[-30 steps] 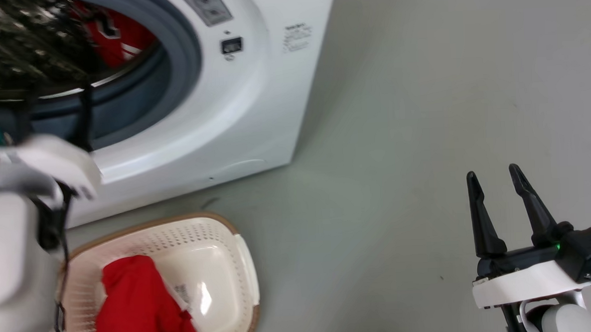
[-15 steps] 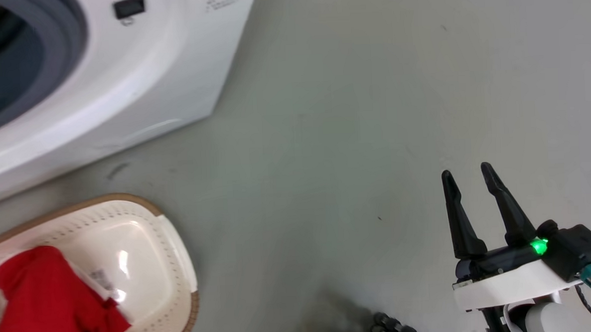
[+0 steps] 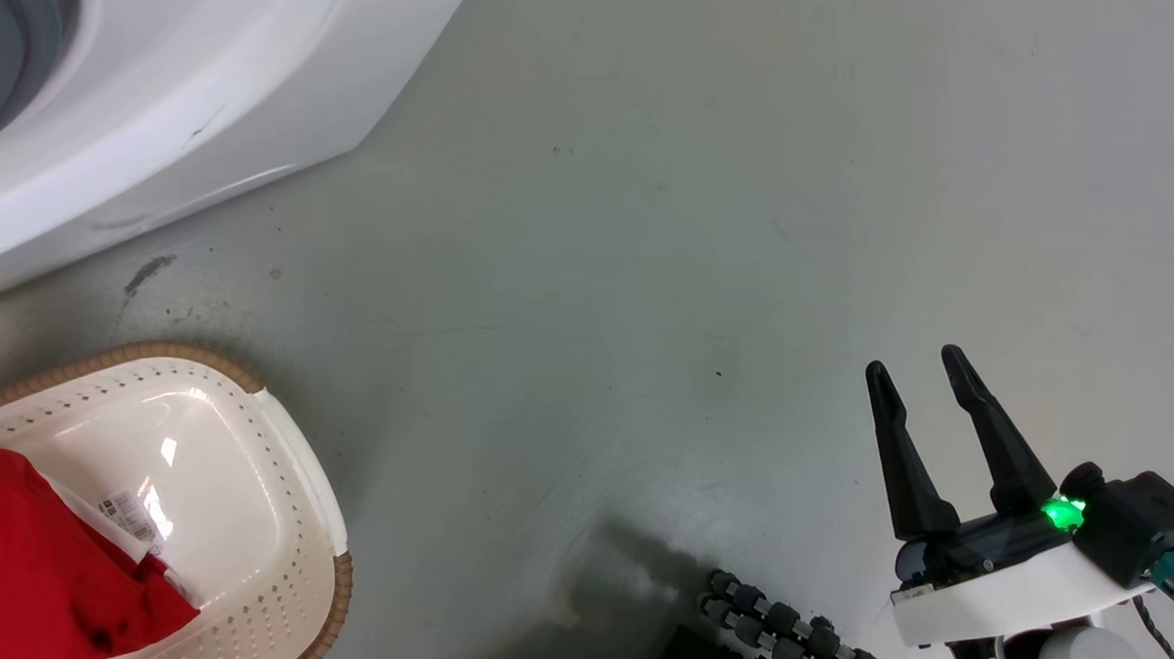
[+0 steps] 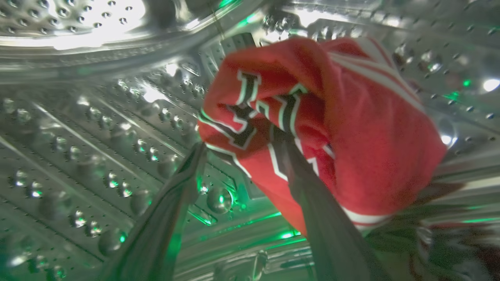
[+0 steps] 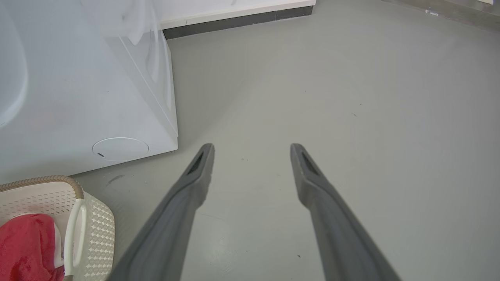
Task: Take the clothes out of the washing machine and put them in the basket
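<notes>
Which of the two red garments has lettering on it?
The jersey inside the steel drum, by the open left gripper: black-and-white lettering crosses it. The other red garment, in the basket, is plain.

The right hand [image 3: 913, 359], two long dark tapered fingers on a white wrist cuff [image 3: 995, 594], sits at the lower right of the head view. Its fingers point up and lean slightly left, parted with a clear gap (a green light [image 3: 1059, 514] glows on the black block [image 3: 1140, 523] beside them). Its own wrist view shows the same spread. The left hand [image 4: 240, 140] holds its two dark fingers apart in a wide V, blurred and tinged green.
</notes>
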You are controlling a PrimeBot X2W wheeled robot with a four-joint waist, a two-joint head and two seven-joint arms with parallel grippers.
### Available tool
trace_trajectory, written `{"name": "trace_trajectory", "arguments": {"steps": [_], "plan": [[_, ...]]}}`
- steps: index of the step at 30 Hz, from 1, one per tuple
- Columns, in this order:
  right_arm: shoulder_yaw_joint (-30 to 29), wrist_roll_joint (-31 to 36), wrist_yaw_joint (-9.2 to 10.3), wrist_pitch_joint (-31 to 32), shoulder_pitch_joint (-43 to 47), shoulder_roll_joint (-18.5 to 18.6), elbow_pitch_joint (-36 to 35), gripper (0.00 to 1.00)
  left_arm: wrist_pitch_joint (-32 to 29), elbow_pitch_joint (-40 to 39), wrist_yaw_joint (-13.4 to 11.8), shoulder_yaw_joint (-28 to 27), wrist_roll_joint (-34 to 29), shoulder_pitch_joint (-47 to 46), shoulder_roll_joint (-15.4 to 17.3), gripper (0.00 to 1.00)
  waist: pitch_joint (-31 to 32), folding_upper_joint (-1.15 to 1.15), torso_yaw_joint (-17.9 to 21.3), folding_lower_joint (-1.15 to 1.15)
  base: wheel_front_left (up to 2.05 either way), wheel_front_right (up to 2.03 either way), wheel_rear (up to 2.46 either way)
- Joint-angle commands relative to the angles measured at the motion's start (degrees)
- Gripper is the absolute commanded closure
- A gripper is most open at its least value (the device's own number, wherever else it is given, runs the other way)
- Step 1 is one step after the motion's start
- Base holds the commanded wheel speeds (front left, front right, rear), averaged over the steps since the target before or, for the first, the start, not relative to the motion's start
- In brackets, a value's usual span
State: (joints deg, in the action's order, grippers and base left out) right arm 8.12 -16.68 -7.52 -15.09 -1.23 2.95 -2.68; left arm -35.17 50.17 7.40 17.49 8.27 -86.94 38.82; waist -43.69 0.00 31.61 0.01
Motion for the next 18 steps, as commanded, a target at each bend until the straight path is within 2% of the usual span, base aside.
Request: {"name": "trace_trajectory", "arguments": {"steps": [1,7,8,9,10,18], "plan": [[0.26,-0.46,0.06,-0.12,0.29,-0.13,-0.51,0.0,-0.77,1.81,-0.03,0.63,-0.09,-1.8,-0.68,0.0,-0.69,0.0,-0.13,-0.01,0.02,0.02,0.02],[0.76,-1.05,0.06,-0.12,-0.35,-0.13,-0.35,0.0,-1.53,6.0,-0.02,3.73,1.52,-3.86,-1.61,0.0,-1.61,0.0,-0.41,-0.01,0.01,0.01,0.01],[0.76,-1.17,0.06,-0.11,-0.53,-0.13,-0.24,0.0,-2.39,6.54,-0.02,4.81,2.94,-3.43,-2.4,0.05,-1.64,0.0,-0.46,-0.01,0.0,0.0,0.0],[0.73,-1.35,0.06,-0.12,-0.7,-0.12,-0.16,0.0,-3.19,7.12,-0.01,5.2,4.06,-3.6,-2.38,0.55,-1.71,0.0,-0.52,-0.01,0.0,0.0,0.0],[0.74,-1.47,0.06,-0.12,-0.97,-0.12,-0.09,0.0,-3.71,7.33,-0.02,5.88,4.71,-4.07,-2.25,1.0,-1.82,0.0,-0.57,-0.01,0.0,0.0,0.0],[0.75,-1.69,0.06,-0.11,-2.59,-0.12,0.36,0.0,0.56,6.83,-0.01,11.27,8.14,-5.34,0.0,1.0,-1.37,0.0,-0.42,-0.01,0.0,0.0,0.0]]}}
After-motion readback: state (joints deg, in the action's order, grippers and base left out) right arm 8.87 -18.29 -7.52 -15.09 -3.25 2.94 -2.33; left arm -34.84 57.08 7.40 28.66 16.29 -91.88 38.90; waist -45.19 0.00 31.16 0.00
